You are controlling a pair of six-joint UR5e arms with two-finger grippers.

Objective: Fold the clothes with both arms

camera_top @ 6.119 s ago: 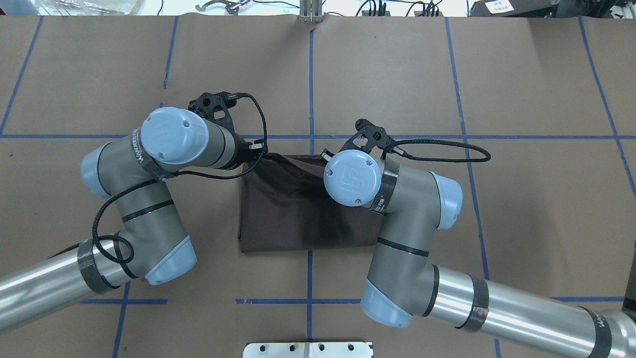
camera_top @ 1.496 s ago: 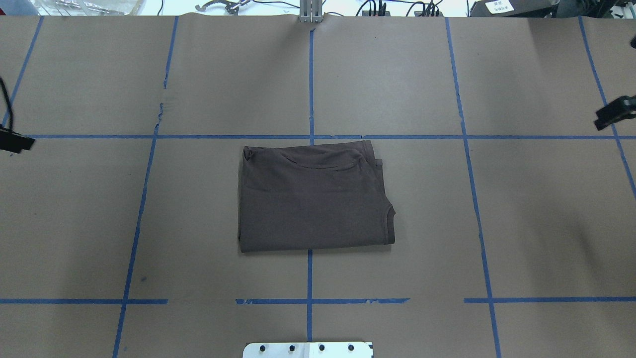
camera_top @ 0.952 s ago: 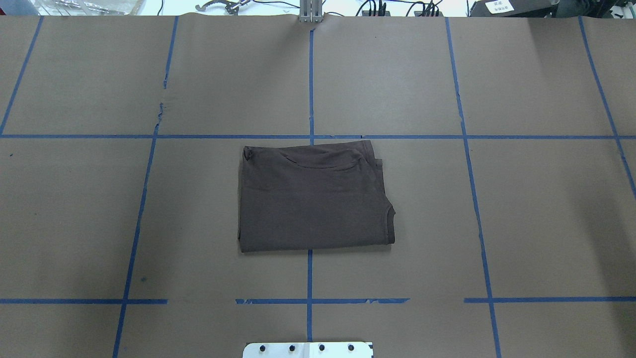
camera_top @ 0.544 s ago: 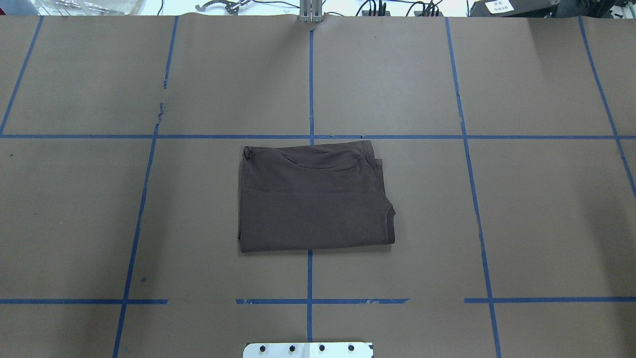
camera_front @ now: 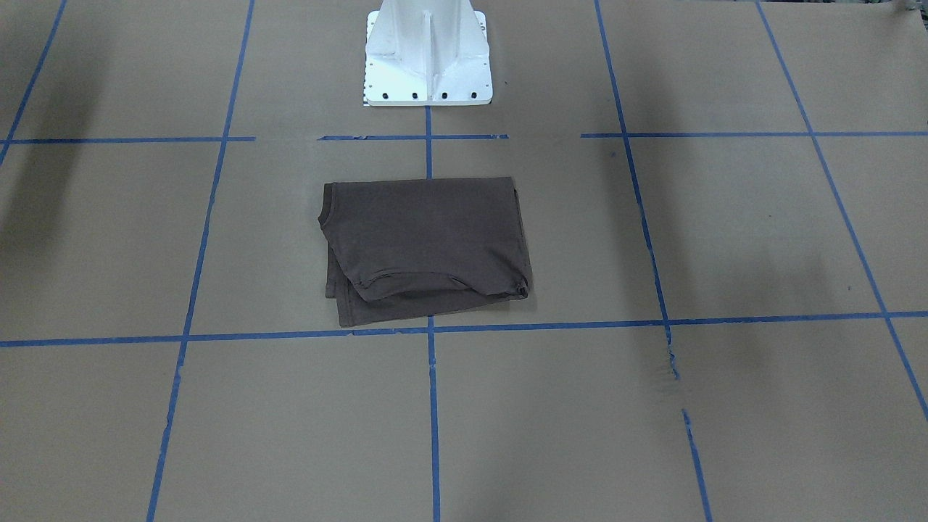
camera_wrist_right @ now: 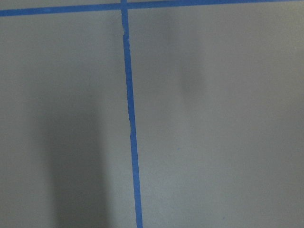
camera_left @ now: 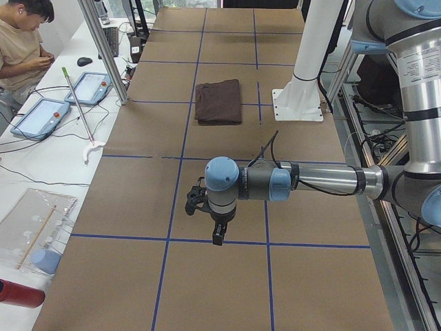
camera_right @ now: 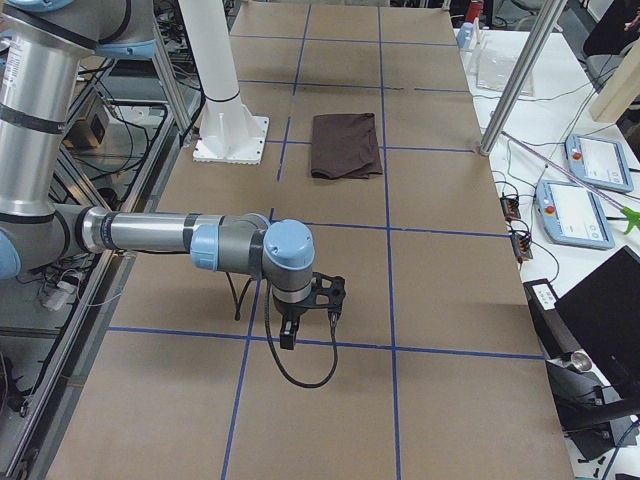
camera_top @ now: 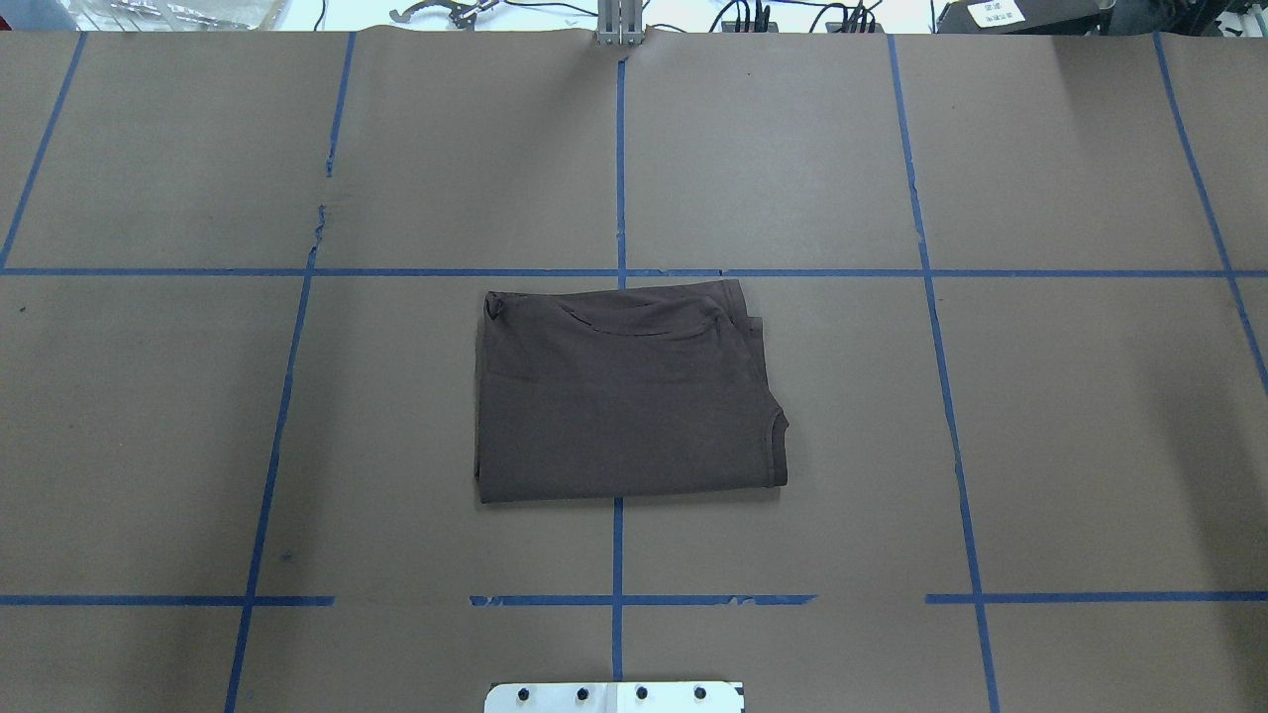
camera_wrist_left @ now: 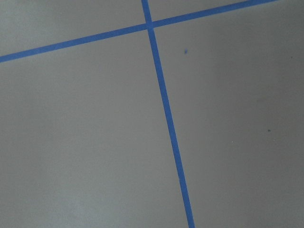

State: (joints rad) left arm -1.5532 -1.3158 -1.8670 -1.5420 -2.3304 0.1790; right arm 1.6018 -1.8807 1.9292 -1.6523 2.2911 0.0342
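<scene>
From where I stand, the folding looks as good as finished. The dark brown T-shirt (camera_top: 626,391) lies flat in a compact rectangle at the middle of the paper-covered table (camera_top: 1090,396), just in front of the white pedestal (camera_front: 428,51) and straddling the central line of blue tape (camera_top: 617,555). The curve of its collar (camera_top: 639,329) shows on top near the far edge, and a sleeve hem (camera_top: 776,436) peeks out along one side. The layers are not perfectly squared: in the front-facing view a lower layer sticks out a little past the upper one along the edge farthest from the robot, and one corner bunches slightly. Neither arm is touching the cloth. The left arm (camera_left: 310,181) hangs high over bare paper well apart from the shirt, toward its own end of the table, and the right arm (camera_right: 150,232) does the same at the opposite end. The left gripper (camera_left: 218,238) and right gripper (camera_right: 288,335) point down at the table holding nothing I can see, but from these side angles I cannot tell how wide either one stands. The wrist cameras show only paper and tape. What is left, I'd guess, is at most neatening that offset edge.
</scene>
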